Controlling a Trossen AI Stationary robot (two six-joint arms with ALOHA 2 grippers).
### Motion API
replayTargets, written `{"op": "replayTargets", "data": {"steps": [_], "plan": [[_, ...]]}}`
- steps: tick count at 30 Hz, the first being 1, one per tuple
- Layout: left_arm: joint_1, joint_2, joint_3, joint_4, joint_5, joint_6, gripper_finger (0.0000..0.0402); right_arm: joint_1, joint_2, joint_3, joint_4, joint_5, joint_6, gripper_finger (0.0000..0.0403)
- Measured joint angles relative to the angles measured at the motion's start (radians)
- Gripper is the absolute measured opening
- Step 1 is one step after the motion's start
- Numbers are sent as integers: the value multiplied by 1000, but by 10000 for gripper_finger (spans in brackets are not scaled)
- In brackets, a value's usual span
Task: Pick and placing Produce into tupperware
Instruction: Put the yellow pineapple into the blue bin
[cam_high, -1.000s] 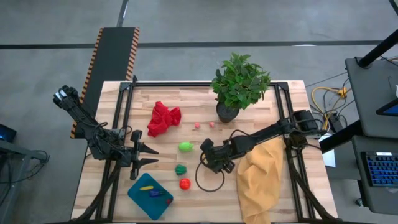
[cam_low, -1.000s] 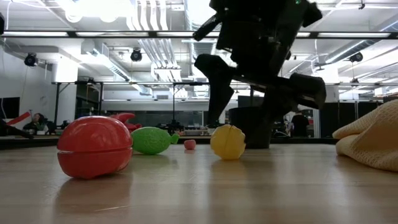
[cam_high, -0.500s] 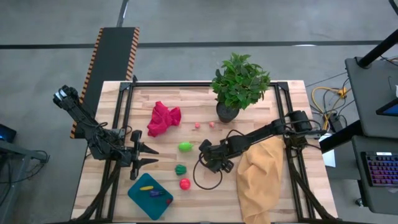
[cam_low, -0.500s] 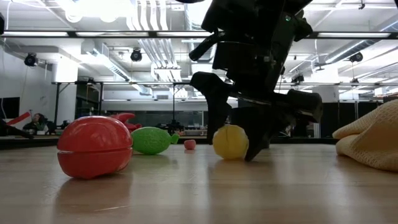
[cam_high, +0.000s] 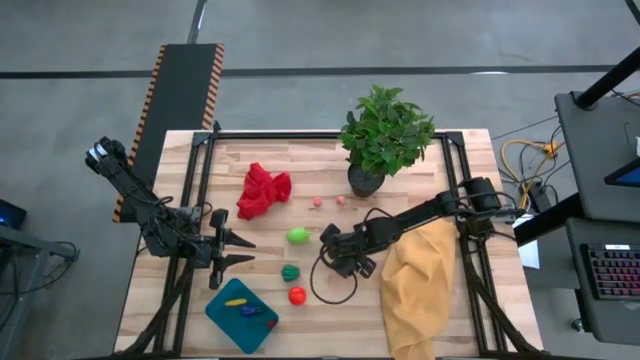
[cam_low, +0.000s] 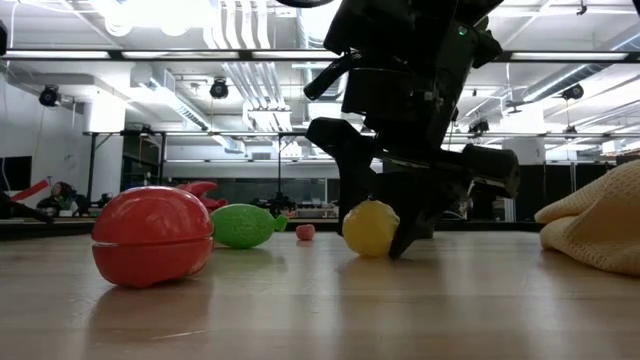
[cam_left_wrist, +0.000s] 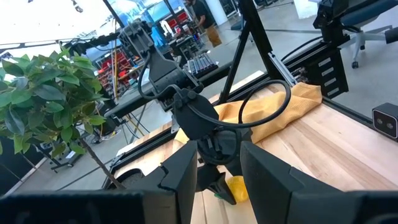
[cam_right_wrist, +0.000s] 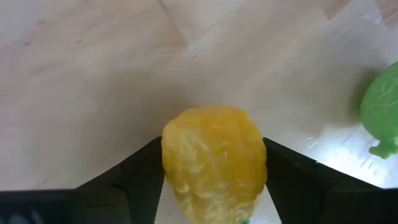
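Near the worktop's front left corner, the teal tupperware (cam_high: 241, 315) holds a yellow piece (cam_high: 236, 301) and a purple piece (cam_high: 250, 311). Mid-worktop (cam_high: 300, 165), the right gripper (cam_low: 372, 222) is down at the wood, its fingers (cam_right_wrist: 140, 168) against both sides of a yellow produce piece (cam_right_wrist: 213, 158) that rests on the surface. The left gripper (cam_high: 240, 251) hovers beside the container, fingers (cam_left_wrist: 180, 174) narrowly parted, holding nothing. Loose on the wood lie a bright green piece (cam_high: 298, 236), a dark green piece (cam_high: 290, 272), a red piece (cam_high: 297, 295) and two tiny pink pieces (cam_high: 328, 200). A red cloth (cam_high: 263, 189), a potted plant (cam_high: 385, 135) and a mustard cloth (cam_high: 418, 285) share the surface. Beyond, ceiling lights (cam_low: 160, 15) shine over a workshop.
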Motion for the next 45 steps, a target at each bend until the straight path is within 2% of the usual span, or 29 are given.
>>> {"op": "replayTargets", "data": {"steps": [4,9,13,17,23,25,30,35,42,45], "plan": [[0,0,0,0,0,0,109,-5,1,0,14,16,0,218],[0,0,0,0,0,0,109,-9,2,1,24,22,2,216],[0,0,0,0,0,0,109,-8,5,22,9,87,-6,216],[0,0,0,0,0,0,109,-10,4,92,-55,154,-23,216],[0,0,0,0,0,0,109,-23,2,211,-184,154,125,216],[0,0,0,0,0,0,109,-31,-5,238,-208,114,174,216],[0,0,0,0,0,0,109,-55,-35,268,-199,-116,312,211],[0,0,0,-2,0,0,109,-72,-61,242,-70,-291,437,209],[0,-1,0,-1,-1,0,109,-64,-61,229,66,-337,465,208],[0,-3,0,-2,-35,16,109,-54,-61,229,138,-348,492,208]]}}
